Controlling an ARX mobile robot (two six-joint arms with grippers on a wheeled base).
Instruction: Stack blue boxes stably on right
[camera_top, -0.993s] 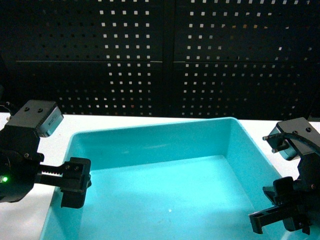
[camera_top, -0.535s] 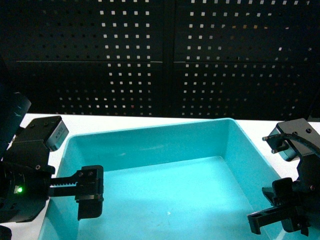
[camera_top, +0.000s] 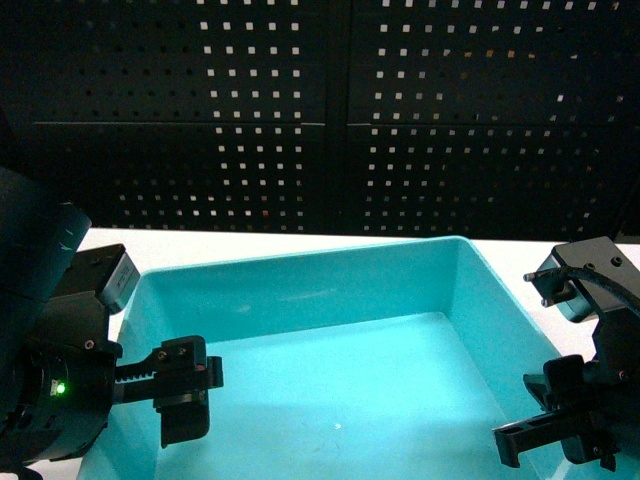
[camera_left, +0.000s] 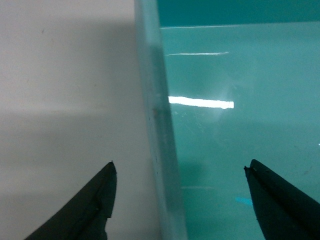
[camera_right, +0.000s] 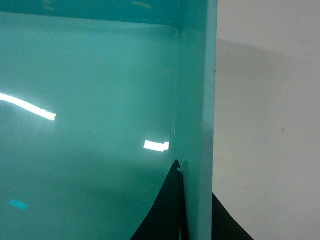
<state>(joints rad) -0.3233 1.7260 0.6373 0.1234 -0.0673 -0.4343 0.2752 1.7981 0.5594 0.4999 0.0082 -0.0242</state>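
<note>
Turquoise shallow rectangular plastic tub (camera_top: 330, 370) sits on the white table (camera_top: 250, 243) between 2 arms; the right gripper (camera_right: 195, 200) pinches its right wall, while the left gripper (camera_left: 177, 200) straddles the left wall, jaws wide; lifting now risks tilting; only wrist views reveal this.

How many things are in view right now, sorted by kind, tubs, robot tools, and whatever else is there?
Turquoise tub: 1
Robot tools: 2, the left tool straddling the tub's left wall, the right tool clamped on its right wall
White table: 1
Black pegboard wall: 1
Total: 5
</note>
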